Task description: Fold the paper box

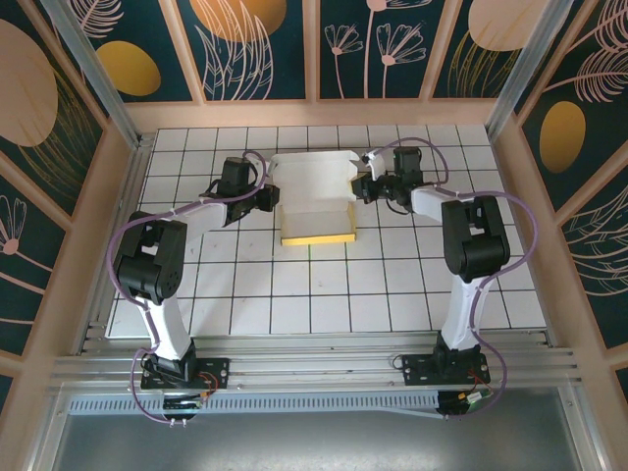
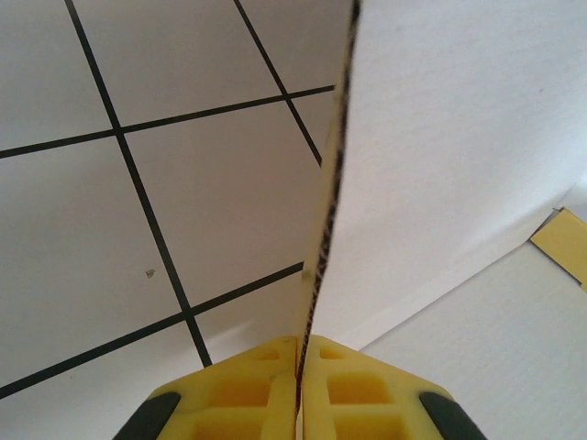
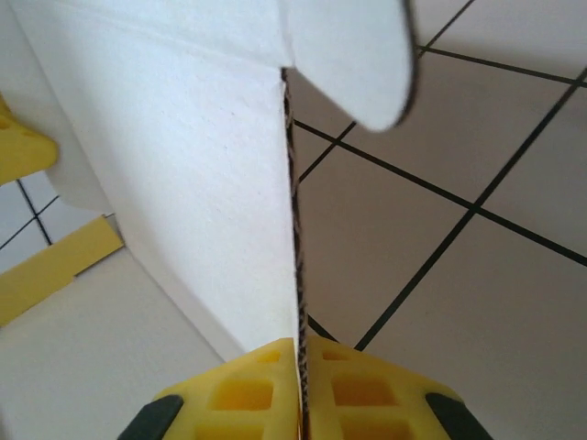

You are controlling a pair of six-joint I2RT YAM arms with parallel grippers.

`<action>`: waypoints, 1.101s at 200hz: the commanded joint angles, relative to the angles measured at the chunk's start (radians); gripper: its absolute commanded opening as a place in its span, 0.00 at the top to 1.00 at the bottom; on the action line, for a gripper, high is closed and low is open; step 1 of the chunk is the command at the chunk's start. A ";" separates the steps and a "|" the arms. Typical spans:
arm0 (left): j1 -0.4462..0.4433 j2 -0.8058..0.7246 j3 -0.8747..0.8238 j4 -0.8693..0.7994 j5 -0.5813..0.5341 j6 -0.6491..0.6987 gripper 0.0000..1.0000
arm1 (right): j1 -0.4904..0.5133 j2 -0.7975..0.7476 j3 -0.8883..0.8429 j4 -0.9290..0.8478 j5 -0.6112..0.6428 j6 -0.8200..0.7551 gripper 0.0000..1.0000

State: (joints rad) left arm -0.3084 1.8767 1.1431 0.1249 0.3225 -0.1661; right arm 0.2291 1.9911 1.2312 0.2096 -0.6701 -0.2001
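Note:
The paper box (image 1: 316, 196) lies at the back middle of the tiled table, white inside up, with a yellow strip along its near edge. My left gripper (image 1: 269, 197) is shut on the left edge of the box's lid panel, which stands upright as a thin card edge (image 2: 326, 211) between the yellow fingers (image 2: 248, 390). My right gripper (image 1: 359, 186) is shut on the right edge of the same panel, also upright, with a rounded white flap (image 3: 367, 55) above it. White card panels (image 3: 174, 165) fill the inner side of each wrist view.
The white tiled table (image 1: 324, 285) spreads in front of the box. Wooden walls with dark floral panels (image 1: 260, 44) close in the back and sides. Purple cables (image 1: 520, 245) loop beside both arms. A metal rail (image 1: 314, 368) runs along the near edge.

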 commanded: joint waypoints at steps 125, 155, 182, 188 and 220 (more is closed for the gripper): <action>-0.015 -0.054 -0.164 0.250 0.203 -0.158 0.88 | 0.227 -0.209 -0.353 0.433 0.518 0.037 0.97; -0.033 -0.086 -0.231 0.276 0.160 -0.151 0.87 | 0.257 -0.239 -0.443 0.523 0.559 0.067 0.94; -0.050 -0.094 -0.270 0.320 0.102 -0.106 0.87 | 0.270 -0.254 -0.494 0.563 0.579 0.126 0.89; -0.055 -0.096 -0.278 0.330 0.085 -0.091 0.88 | 0.270 -0.257 -0.500 0.566 0.578 0.143 0.86; -0.069 -0.112 -0.350 0.449 0.001 -0.044 0.90 | 0.271 -0.333 -0.568 0.588 0.596 0.179 0.60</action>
State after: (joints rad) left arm -0.3443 1.7836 0.8539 0.4892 0.3378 -0.2592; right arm 0.4763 1.7401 0.7155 0.7448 -0.0723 -0.0586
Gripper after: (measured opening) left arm 0.101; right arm 0.332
